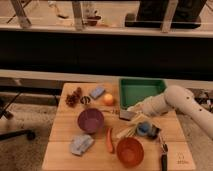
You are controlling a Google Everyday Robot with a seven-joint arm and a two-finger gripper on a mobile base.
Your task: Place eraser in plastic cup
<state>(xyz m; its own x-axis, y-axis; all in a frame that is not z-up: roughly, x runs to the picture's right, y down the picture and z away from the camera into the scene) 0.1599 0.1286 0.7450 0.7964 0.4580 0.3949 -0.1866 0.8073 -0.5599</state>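
My gripper (pixel 128 113) reaches in from the right, low over the middle of the wooden table (pixel 62 135), just in front of the green tray. It is shut, and a small grey block with a darker side, the eraser (pixel 125 115), sits at its tip and looks held. I cannot pick out the plastic cup; my white arm (pixel 165 102) covers part of the table on the right.
A green tray (pixel 141 91) stands at the back right. Around it lie a purple bowl (pixel 90 120), an orange bowl (pixel 130 151), an orange fruit (pixel 108 99), a blue-grey block (pixel 97 92), a carrot (pixel 109 140), a crumpled grey-blue item (pixel 81 144), a blue item (pixel 144 128) and a dark tool (pixel 164 156).
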